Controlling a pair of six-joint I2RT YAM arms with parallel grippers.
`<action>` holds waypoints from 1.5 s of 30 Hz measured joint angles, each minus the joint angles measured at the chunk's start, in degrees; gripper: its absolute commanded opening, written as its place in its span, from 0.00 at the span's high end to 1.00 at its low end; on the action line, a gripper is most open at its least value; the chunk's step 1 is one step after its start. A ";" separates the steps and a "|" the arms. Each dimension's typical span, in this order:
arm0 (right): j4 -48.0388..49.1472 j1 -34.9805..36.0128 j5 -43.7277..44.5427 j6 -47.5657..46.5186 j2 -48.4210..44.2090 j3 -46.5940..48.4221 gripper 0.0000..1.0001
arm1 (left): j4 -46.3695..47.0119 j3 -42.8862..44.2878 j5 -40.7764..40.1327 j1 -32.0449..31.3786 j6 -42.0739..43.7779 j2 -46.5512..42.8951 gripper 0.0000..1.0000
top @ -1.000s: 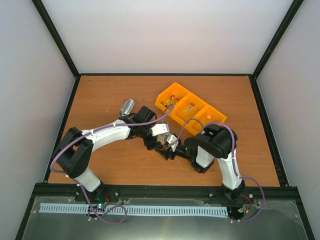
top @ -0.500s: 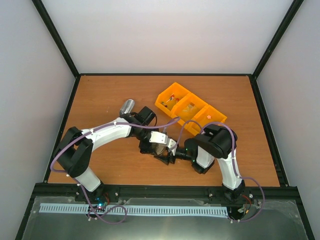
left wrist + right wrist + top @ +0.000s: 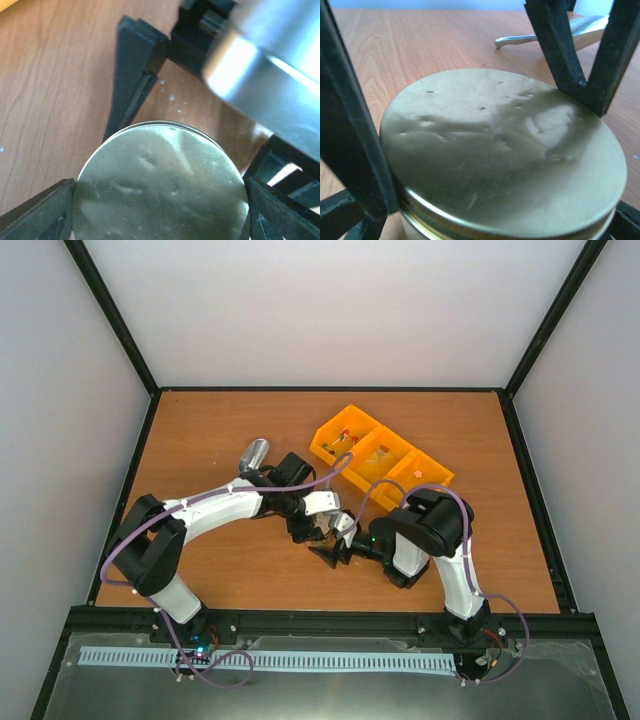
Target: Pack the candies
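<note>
The left gripper [image 3: 160,205] is reaching down over the jar lid [image 3: 505,150] near the middle of the wooden table [image 3: 200,440]. Its jaws are standing wide, and its fingers [image 3: 35,210] are pressing against opposite sides of the lid's round rim, so it is gripping the lid. The right gripper [image 3: 333,552] is coming in low from the right. Its fingers [image 3: 132,80] are lying along the wood on either side of the jar, under the rim. They are spread wide, but I cannot tell whether they are squeezing or standing just clear of the jar.

The candies [image 3: 343,437] are sitting as small coloured specks in the orange three-compartment tray [image 3: 318,452]. The tray is lying at an angle toward the far right, well apart from the lid. The metal scoop [image 3: 515,40] is lying on the wood beyond the left arm's wrist, near the tray's left end.

Bare wood is showing at the far left, across the far strip by the black frame rail [image 3: 330,390], and in the near right corner. Both arms are crowding the centre front, wrists almost touching.
</note>
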 measured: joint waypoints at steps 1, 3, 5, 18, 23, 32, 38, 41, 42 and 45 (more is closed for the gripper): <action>0.02 0.00 0.81 0.24 0.09 0.04 0.08 | 0.68 -0.13 -0.48 0.00 -1.68 -0.02 0.67; 0.09 0.00 2.21 0.76 0.28 0.37 0.16 | 1.90 -0.55 -1.29 0.00 -4.33 -0.20 0.67; 0.07 0.00 3.15 1.44 0.37 0.66 0.24 | 2.60 -0.96 -1.79 0.00 -5.51 -0.44 0.67; 0.07 0.00 -1.86 0.33 0.44 0.39 0.44 | -3.69 -0.31 1.40 0.28 8.15 -0.74 0.66; -0.04 0.00 -6.21 -0.46 0.44 0.02 0.28 | -7.17 -0.28 3.28 0.11 17.14 -1.05 0.68; 0.17 0.11 -5.09 -0.46 0.39 -0.46 0.03 | -2.14 -2.10 1.46 -0.20 9.44 -2.16 0.67; 0.24 1.14 1.18 -0.59 0.39 -0.26 0.10 | 0.96 -2.12 -0.52 -0.20 -2.38 -1.99 0.70; 0.17 1.44 3.61 -0.13 0.39 0.22 0.22 | 1.79 -2.05 -1.01 -0.20 -5.38 -1.81 0.70; 0.11 1.46 3.96 0.00 0.39 0.33 0.26 | 1.92 -2.05 -1.25 -0.20 -5.60 -1.79 0.70; 0.13 1.51 4.50 0.33 0.39 0.35 0.34 | 1.70 -2.01 -1.46 -0.17 -5.07 -1.81 0.69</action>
